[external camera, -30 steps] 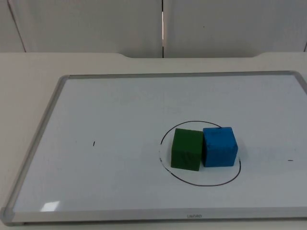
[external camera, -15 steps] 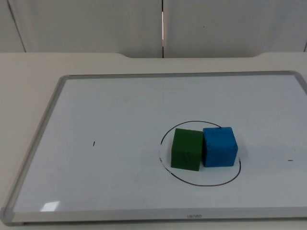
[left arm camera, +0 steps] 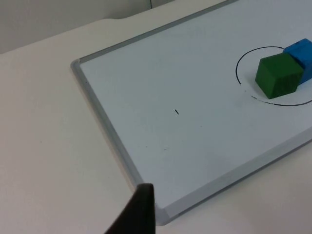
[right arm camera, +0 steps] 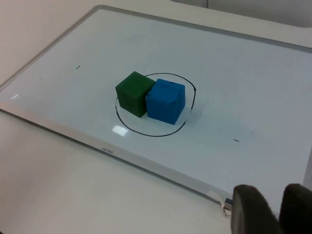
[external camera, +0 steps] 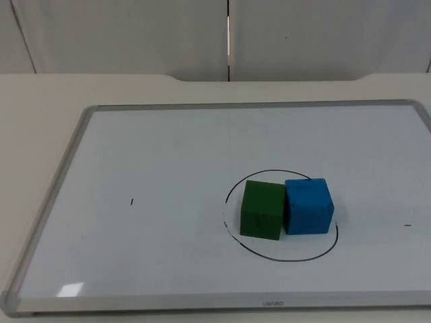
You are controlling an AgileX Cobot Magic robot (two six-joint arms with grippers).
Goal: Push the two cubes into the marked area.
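Two cubes, the green cube [external camera: 262, 209] and the blue cube [external camera: 308, 205], are sitting side by side and touching inside the drawn circle [external camera: 231, 188], toward the near edge of the whiteboard [external camera: 168, 148], right of its middle. Both are looking light, rigid and flat-sided; on the glossy board they are likely sliding readily, so a push against a flat side face is suiting them best. Open board is lying all around. The left gripper [left arm camera: 139, 209] is waiting off the near-left corner, its opening impossible to tell. The right gripper [right arm camera: 273, 207] is waiting off the near-right corner, fingers slightly apart.

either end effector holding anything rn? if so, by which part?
Nothing held. Green cube and blue cube sit untouched in the drawn circle; both end effectors are away from them.
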